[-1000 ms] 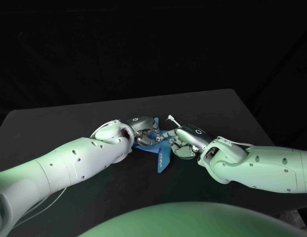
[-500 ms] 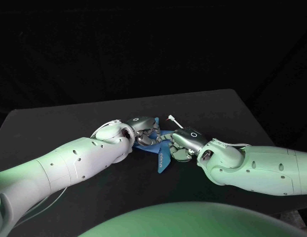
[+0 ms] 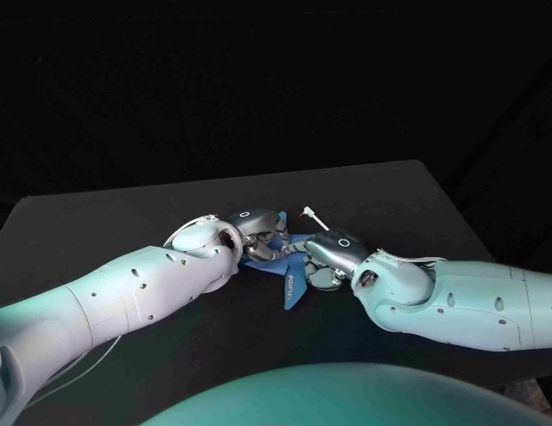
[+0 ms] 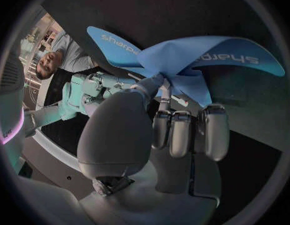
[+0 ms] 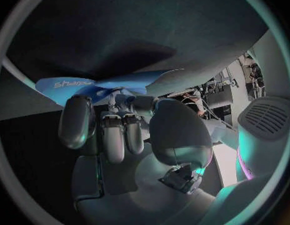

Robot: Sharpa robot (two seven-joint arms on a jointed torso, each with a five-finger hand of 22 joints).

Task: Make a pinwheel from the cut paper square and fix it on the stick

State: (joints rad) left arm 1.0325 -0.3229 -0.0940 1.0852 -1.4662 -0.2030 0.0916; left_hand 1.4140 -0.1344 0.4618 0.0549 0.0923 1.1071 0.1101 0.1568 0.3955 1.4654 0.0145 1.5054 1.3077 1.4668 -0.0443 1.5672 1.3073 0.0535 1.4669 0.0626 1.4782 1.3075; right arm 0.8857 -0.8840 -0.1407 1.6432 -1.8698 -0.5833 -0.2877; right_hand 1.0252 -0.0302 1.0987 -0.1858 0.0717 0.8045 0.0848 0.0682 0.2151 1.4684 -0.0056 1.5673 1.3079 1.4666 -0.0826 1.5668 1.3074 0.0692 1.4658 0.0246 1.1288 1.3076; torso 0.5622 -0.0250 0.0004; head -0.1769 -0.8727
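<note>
Holding one blue paper pinwheel (image 3: 289, 266) at mid-table, between my two hands.
My left hand (image 3: 257, 229) presses its thumb on the folded centre with fingers curled beneath, clamped on the paper. My right hand (image 3: 327, 257) curls against the flaps from the other side; I cannot tell whether it grips. One white stick (image 3: 312, 216) pokes out just behind them. The black table (image 3: 391, 191) spreads wide round the hands, its edges well apart from them, with a dark room beyond.
</note>
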